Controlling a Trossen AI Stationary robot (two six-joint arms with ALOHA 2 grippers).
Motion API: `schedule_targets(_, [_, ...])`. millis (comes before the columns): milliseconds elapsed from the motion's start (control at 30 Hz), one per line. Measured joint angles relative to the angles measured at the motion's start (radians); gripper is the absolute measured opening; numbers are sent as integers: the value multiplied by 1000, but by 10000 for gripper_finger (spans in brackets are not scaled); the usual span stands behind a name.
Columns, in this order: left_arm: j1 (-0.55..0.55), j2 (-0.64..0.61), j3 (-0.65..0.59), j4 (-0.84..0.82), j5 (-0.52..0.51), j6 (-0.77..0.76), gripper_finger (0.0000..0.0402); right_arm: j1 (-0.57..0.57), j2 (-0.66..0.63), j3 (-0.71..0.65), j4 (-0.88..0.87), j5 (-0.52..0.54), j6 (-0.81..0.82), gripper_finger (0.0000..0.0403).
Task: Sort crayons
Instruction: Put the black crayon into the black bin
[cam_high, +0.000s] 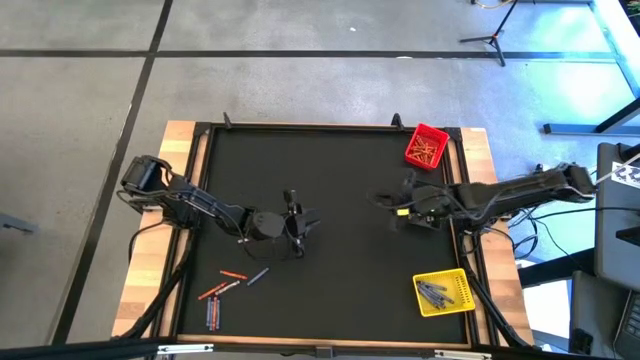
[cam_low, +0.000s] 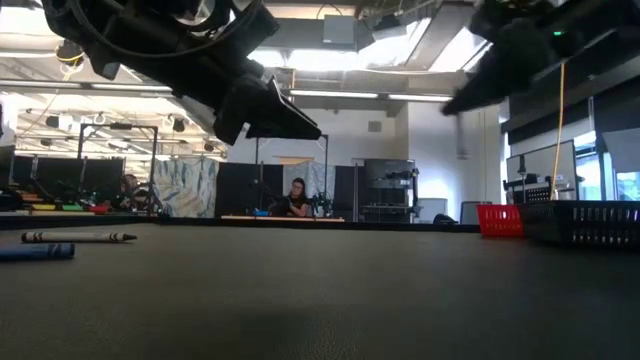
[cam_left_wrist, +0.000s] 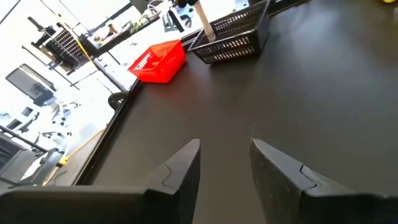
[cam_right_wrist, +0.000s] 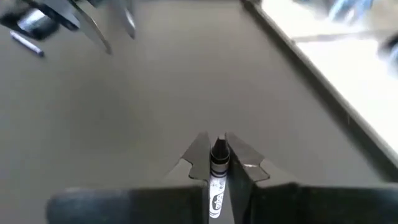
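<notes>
Nearest the front edge of the black mat (cam_high: 330, 300), on the left arm's side, lies a loose cluster of crayons (cam_high: 228, 290) — red-orange ones fanned out, blue ones just below them, and one more blue crayon (cam_high: 258, 275) a little apart toward the centre. In the low view a grey crayon (cam_low: 78, 237) and a blue one (cam_low: 36, 252) lie flat at the left, close together. On the right arm's side of that front strip sits the yellow bin (cam_high: 444, 292), with grey crayons (cam_high: 434, 292) lying inside it.

Further in, at mid-table, the left gripper (cam_high: 298, 228) hangs over bare mat, well apart from the cluster; its wrist view shows the two dark fingers (cam_left_wrist: 180, 174) spread with a clear gap and nothing between them. Across from it, the right gripper (cam_high: 385, 198) is above the mat on the right half, its fingers pinched together on a grey crayon (cam_right_wrist: 217, 171) — the paper-wrapped stick runs straight out between the tips, its dark point just beyond them.

At the far right corner stands the red bin (cam_high: 426, 146), filled with red-orange crayons (cam_high: 424, 152). A dark mesh basket (cam_left_wrist: 233, 36) shows beside it in the left wrist view. Beyond the table, a person (cam_low: 297, 198) sits at a desk.
</notes>
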Motion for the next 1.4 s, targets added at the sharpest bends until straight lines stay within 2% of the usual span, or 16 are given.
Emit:
schedule_targets(133, [0, 0, 0, 0, 0, 0, 131, 0, -114, 0, -198, 1, 145, 34])
schedule_targets(300, [1, 0, 0, 1, 1, -1, 131, 0, -217, 0, -438, -1, 306, 19])
schedule_targets(567, [3, 0, 0, 1, 2, -1, 131, 0, -243, -1, -716, 0, 583, 30])
schedule_targets(667, [3, 0, 0, 1, 2, -2, 131, 0, -225, -13, -759, 1, 656, 29])
schedule_targets(867, [3, 0, 0, 1, 3, -3, 131, 0, -193, -63, -750, -2, 702, 22])
schedule_targets(1200, [3, 0, 0, 1, 3, -4, 131, 0, -144, -115, -714, -29, 762, 44])
schedule_targets(1300, [3, 0, 0, 1, 3, -4, 131, 0, -133, -116, -712, -11, 765, 57])
schedule_targets(1400, [3, 0, 0, 2, 3, 0, 131, 0, -133, -116, -710, -11, 765, 90])
